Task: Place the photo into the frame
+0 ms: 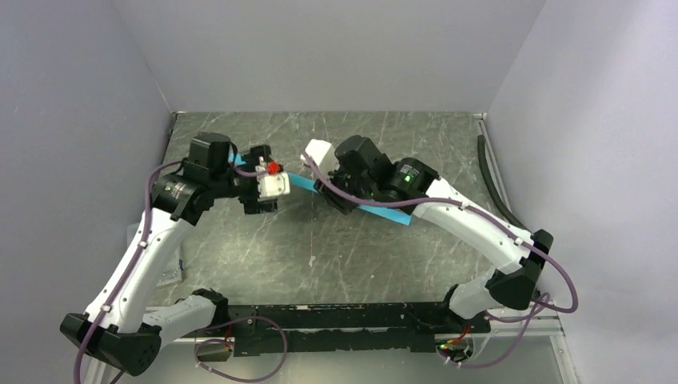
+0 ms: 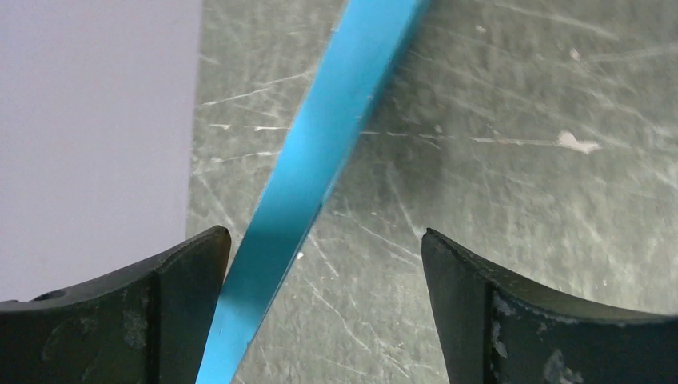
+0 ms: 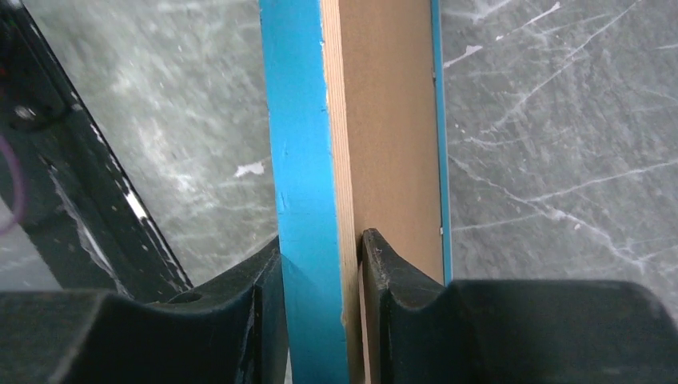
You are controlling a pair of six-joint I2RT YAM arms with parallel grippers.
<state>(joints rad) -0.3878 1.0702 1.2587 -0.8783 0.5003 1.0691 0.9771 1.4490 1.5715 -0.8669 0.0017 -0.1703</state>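
The left gripper [image 2: 324, 240] is spread wide with nothing pinched. The blue edge of the frame [image 2: 312, 160] runs up between its fingers, just beside the left one and well apart from the right. From above, the frame shows only as a thin blue strip, so it stands on edge rather than lying flat. Its long axis slants from the far left, by the left claw, down toward the near right, over the middle of the table [image 1: 320, 264]. I cannot tell whether its lower edge touches the table. The right gripper [image 3: 320, 244] carries it, pressed together on one rail: one finger lies on the blue outer face and the other on the back, next to the light wood edge. A brown backing panel [image 3: 392, 120] fills the back of the frame there. The photo shows in no view, so I cannot tell whether it already sits behind that panel. The step in hand looks like re-orienting the frame between the two arms — probably a shared grip or a handover. Next, the left claw should centre itself on the edge before closing, since the rail sits off to one side. The right should keep its pinch firm meanwhile — a tall frame held by one rail could swing or slip.
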